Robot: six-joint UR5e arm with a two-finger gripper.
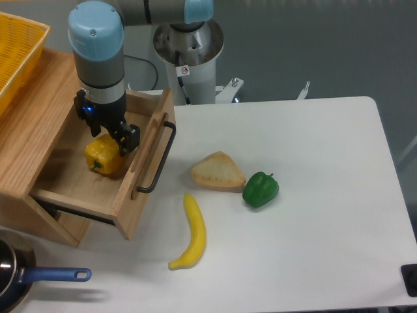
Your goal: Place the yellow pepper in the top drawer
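- A pan (10, 277) with a blue handle sat at the near left corner of the table (313, 215).
- A banana (191, 233) lay near the front, apart from everything else.
- Behind it, a piece of bread (217, 172) and a green pepper (260, 189) lay side by side, about touching.
- The drawer (140, 166) stood pulled out from the cabinet (29, 124), its black handle facing the bread.
- The pepper (104, 155) was inside the open drawer, low against its floor; whether it rested there or hung just above could not be told.
- The gripper (114, 137) was down in the drawer on the pepper's top; whether its jaws were clamped on it or open could not be told.
- As a judgement, the carry was done; what remained was to lift clear of the drawer, after letting go if the jaws still held the pepper.
- A yellow basket (16, 52) stood on the cabinet, farthest back on the left.
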